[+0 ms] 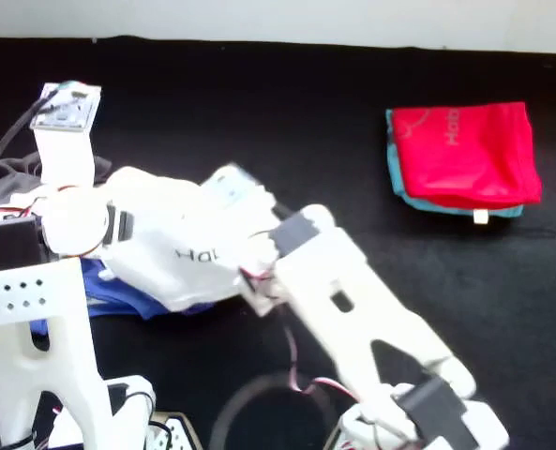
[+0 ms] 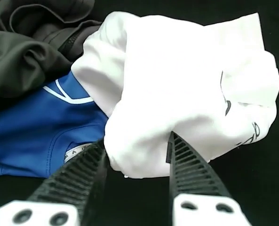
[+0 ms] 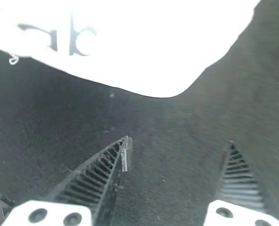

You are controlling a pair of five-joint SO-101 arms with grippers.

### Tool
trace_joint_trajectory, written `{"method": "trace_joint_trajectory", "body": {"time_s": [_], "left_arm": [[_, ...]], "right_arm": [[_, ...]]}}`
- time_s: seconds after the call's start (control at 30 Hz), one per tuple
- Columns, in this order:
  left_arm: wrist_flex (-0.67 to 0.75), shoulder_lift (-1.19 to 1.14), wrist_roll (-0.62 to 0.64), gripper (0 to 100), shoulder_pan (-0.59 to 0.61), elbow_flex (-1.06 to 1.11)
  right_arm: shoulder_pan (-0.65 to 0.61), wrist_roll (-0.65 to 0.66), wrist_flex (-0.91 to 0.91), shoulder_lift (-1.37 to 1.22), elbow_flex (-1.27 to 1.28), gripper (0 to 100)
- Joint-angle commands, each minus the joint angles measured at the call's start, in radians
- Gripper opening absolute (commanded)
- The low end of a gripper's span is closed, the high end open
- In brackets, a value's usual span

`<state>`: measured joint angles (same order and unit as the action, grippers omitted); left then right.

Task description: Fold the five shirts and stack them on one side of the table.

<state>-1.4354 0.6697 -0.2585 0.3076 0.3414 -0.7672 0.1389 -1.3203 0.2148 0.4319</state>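
Handling: white shirt [image 2: 177,84] is soft, light, floppy cloth, bunched in a loose wad. It'll prob. sag & fall open when lifted, w/ layers sliding over each other.
Grip spot: best at a hem or shoulder edge, 1–2 layers only, not the fat middle of the wad. The rounded edge nearest the L pincer [image 2: 137,138] looks handiest.
L pincer: jaws open approx. halfway, nothing pinched. The white shirt's rounded edge sits btwn the tips & seems to touch one finger's inner face.
R pincer [image 3: 178,141]: jaws wide apart, empty, over bare table [image 1: 259,84]. The white shirt's curved edge lies just beyond the tips, not btwn them.
White shirt, place: on the table, partly atop the blue shirt [image 2: 35,136], w/ the dark grey shirt [image 2: 26,47] just beside both.
Folded stack: red shirt [image 1: 465,150] on teal shirt [image 1: 397,183], well apart from the white shirt.
Progress (est.): 2 folded, 3 to go.
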Motion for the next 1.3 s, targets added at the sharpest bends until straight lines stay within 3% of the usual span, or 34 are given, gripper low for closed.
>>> {"method": "trace_joint_trajectory", "body": {"time_s": [0.0, 0.23, 0.4, 0.83, 1.03, 1.27], "left_arm": [[0.000, 0.010, -0.025, 18, 0.019, 0.035], [0.002, 0.012, -0.025, 18, 0.019, 0.102], [0.002, 0.013, -0.025, 18, 0.035, 0.099], [0.063, 0.007, -0.026, 18, 0.148, 0.194], [0.198, 0.007, -0.026, 18, 0.205, 0.349], [0.288, 0.007, -0.026, 18, 0.157, 0.475]], "right_arm": [[-0.093, -0.011, 0.084, -0.081, -0.005, 31.4], [-0.139, -0.009, 0.294, -0.208, -0.005, 29.5], [-0.067, -0.006, 0.315, -0.277, -0.031, 0.0], [0.328, -0.003, 0.153, -0.277, -0.298, 0.7], [0.510, -0.003, 0.015, -0.277, -0.598, 0.7], [0.780, 0.031, -0.110, -0.280, -0.978, 0.7]]}}
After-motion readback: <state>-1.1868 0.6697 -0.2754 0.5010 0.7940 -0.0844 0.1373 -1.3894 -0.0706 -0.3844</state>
